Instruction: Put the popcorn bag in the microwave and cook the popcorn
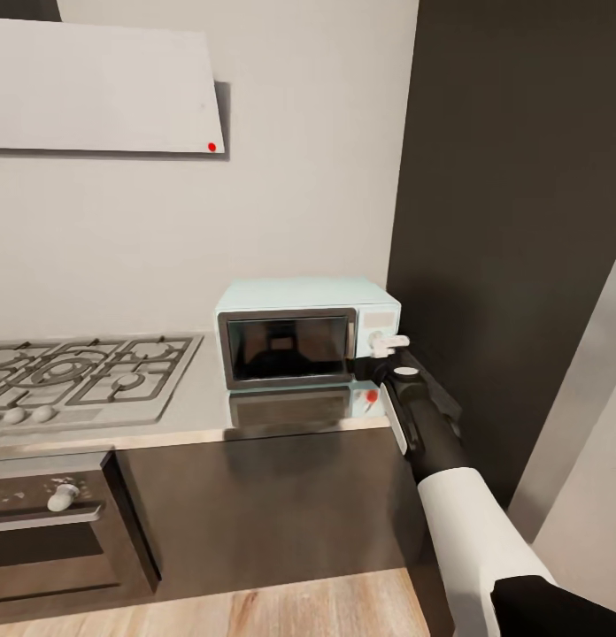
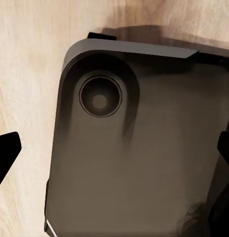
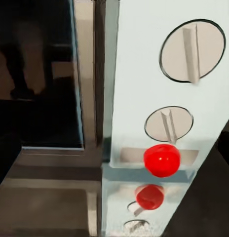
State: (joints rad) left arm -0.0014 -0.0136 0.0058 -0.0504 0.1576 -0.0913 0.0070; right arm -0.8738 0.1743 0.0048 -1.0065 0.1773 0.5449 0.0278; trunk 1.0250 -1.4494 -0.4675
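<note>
Head view shows my right arm stretched out to the microwave (image 1: 308, 334), which sits on the grey table (image 1: 202, 416) at about three o'clock from the gas hob (image 1: 82, 372), with the dark tall cabinet (image 1: 512, 221) rising just past it at three o'clock. My right end effector (image 1: 388, 354) is at the white control panel, close by the knobs; whether it touches one I cannot say, and I cannot tell how far apart its fingers stand, nor whether they hold anything. Up close through the right wrist camera, I see the upper knob (image 3: 192, 49), the lower knob (image 3: 169, 124) and the red button (image 3: 162, 160) directly ahead, with the dark glass door (image 3: 38, 74) shut beside the panel. I cannot make out the popcorn bag through the glass, so I cannot confirm it lies inside. I judge the step in hand to be starting the heating. The next move, as I reckon it, calls for a straight, gentle push on the red button, or a turn of a knob, without shoving the light box backward. My left end effector (image 2: 114, 153) hangs over my own dark base (image 2: 144, 148) and the wood floor (image 2: 25, 74), fingers spread wide and empty.
</note>
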